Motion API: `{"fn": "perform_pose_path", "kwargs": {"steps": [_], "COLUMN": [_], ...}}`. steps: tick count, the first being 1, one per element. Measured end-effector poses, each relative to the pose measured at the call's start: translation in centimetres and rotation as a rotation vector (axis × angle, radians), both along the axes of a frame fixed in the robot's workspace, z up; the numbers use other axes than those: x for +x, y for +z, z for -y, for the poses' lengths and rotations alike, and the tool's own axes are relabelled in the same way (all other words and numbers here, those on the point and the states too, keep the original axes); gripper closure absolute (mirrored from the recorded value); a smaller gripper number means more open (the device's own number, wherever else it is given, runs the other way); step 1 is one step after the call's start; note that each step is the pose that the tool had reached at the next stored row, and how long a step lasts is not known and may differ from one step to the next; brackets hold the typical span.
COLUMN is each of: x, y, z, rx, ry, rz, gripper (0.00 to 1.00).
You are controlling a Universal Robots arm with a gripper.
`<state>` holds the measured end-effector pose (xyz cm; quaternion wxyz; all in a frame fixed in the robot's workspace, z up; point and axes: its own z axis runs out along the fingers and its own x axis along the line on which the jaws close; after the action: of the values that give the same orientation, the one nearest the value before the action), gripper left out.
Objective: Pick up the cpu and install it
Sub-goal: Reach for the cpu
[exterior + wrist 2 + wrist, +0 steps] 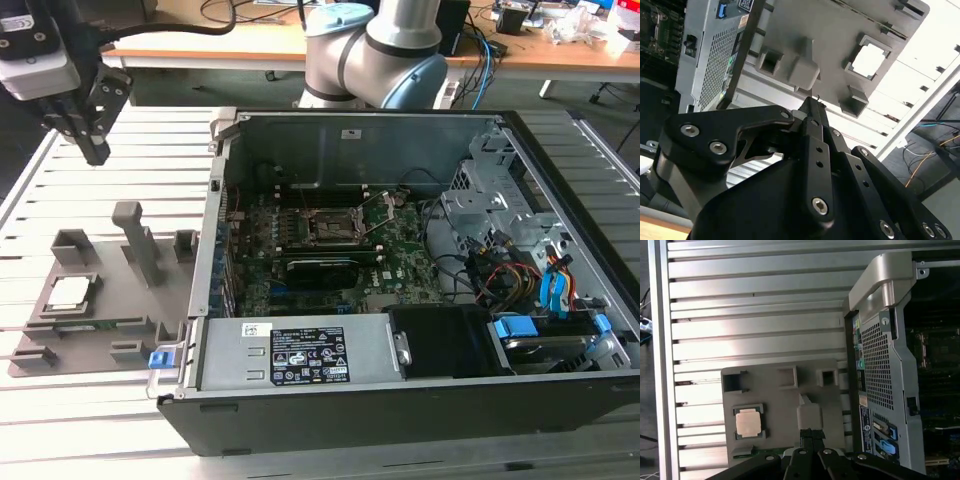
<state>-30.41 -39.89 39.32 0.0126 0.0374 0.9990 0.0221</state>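
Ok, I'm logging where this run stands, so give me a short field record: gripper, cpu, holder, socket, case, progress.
gripper: shut, holding nothing, hanging above the grey holder tray
cpu: flat in a square recess of the tray, apart from the gripper
socket: inside the computer case
computer case: open on top, beside the tray on the exterior view's right
progress: cpu not yet picked up
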Motion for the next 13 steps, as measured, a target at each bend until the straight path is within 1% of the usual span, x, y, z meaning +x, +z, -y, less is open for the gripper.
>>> {"fn": "perform_pose_path", "kwargs": {"steps": [6, 8, 10, 13], "x": [-1.21, -2.03, -3.11, -4.16], "y": [-0.01, -0.02, -0.03, -0.04], "z": [0.0, 0.0, 0.0, 0.0], "rx": [0.0, 0.0, 0.0, 0.0], "ry": [0.0, 0.0, 0.0, 0.0], "rz": [0.0, 0.0, 0.0, 0.0], "gripper": [0.89, 0.89, 0.89, 0.89]}}
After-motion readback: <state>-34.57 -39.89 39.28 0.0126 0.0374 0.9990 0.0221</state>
